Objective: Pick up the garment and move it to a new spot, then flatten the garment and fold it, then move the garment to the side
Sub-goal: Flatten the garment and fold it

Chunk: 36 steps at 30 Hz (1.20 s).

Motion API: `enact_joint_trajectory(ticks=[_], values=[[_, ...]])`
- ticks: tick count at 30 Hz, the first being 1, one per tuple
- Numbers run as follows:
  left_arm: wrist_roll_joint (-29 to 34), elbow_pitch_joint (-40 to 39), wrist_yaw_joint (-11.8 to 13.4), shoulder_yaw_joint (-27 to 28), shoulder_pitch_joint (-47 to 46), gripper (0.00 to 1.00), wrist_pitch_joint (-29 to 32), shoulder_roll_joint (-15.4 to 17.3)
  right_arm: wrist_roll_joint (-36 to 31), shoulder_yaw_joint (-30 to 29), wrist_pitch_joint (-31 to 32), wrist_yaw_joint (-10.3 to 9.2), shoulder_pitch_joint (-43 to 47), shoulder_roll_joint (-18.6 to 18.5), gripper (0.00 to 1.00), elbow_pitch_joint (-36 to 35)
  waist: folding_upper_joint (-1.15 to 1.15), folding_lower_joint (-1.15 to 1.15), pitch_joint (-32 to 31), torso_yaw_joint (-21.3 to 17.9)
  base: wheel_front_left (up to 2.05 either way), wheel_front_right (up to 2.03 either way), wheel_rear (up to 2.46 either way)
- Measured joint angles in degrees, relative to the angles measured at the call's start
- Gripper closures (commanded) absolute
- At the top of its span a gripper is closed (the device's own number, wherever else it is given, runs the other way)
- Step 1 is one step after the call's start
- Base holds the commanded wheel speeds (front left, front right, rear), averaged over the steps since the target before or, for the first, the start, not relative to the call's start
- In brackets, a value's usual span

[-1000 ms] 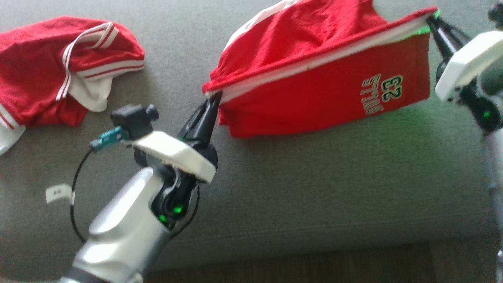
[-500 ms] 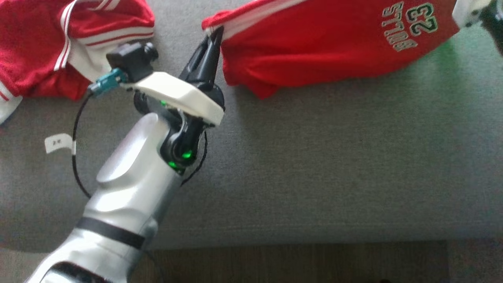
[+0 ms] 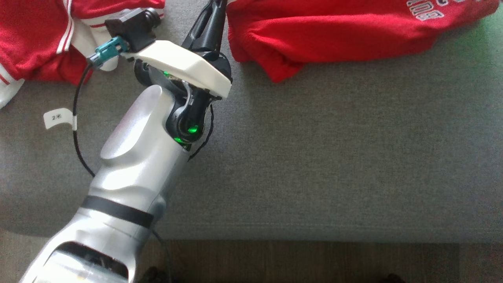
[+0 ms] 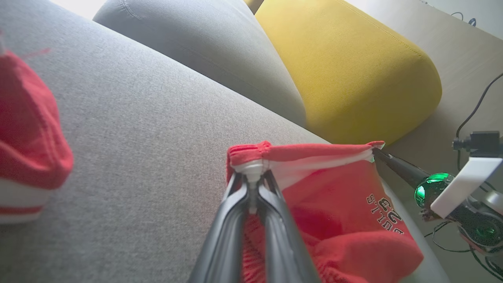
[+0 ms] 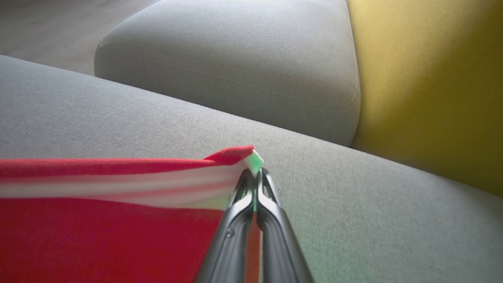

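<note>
The garment point(image 3: 334, 27) is a pair of red shorts with a white side stripe and a "BULLS 23" print. Both grippers hold it stretched above the grey sofa seat point(image 3: 314, 157), and its lower part sags bunched onto the seat. My left gripper point(image 4: 251, 177) is shut on the gathered corner of the striped edge and rises to the top edge of the head view point(image 3: 215, 11). My right gripper point(image 5: 254, 175) is shut on the opposite corner of that edge, and it also appears in the left wrist view point(image 4: 379, 154).
A second red and white garment point(image 3: 35, 35) lies crumpled on the seat at the left. A grey back cushion point(image 4: 196, 43) and a yellow cushion point(image 4: 353, 67) stand behind. The seat's front edge and the wooden floor point(image 3: 314, 259) run along the bottom.
The whole head picture has slid upward, so the camera has moved. Both grippers keep their hold on the garment, whose lower edge now lies more bunched on the seat.
</note>
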Motion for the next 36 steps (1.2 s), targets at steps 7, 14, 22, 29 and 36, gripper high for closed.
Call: enact_joint_trajectory(ticks=[7, 14, 22, 29, 36], values=[[-1.8, 0.1, 0.0, -1.8, -0.2, 0.58, -0.4, 0.0, -1.5, -1.0, -4.6, 0.00, -1.9, 1.6, 0.53, 5.7, 0.00, 0.00, -0.1, 0.4, 0.00, 0.00, 0.00], [-1.4, -1.4, 0.0, -0.1, 1.3, 0.00, -0.4, 0.0, -0.7, -3.5, -9.9, -0.01, -1.7, 2.0, 0.00, 7.7, 0.00, 0.00, -1.4, 0.2, 0.00, 0.00, 0.00], [16.1, -13.2, 5.6, 8.6, 12.1, 0.00, -0.4, 0.1, 5.1, -3.0, -10.4, -0.01, 4.8, 6.0, 0.00, 6.7, 0.00, -0.01, -5.1, -1.9, 0.00, 0.00, 0.00], [27.4, -27.8, 9.8, 10.5, 26.0, 0.00, -0.4, 0.3, 9.1, -1.2, -6.6, -0.01, 8.9, 4.3, 0.00, 7.1, 0.00, -0.01, -8.0, -2.5, 0.00, 0.00, 0.00], [33.8, -34.6, 13.3, 5.4, 33.7, 0.00, -0.4, 0.5, 11.5, -1.8, -1.8, -0.01, 9.2, 1.5, 0.00, 9.9, 0.00, -0.01, -8.5, 0.5, 0.00, 0.00, 0.00]])
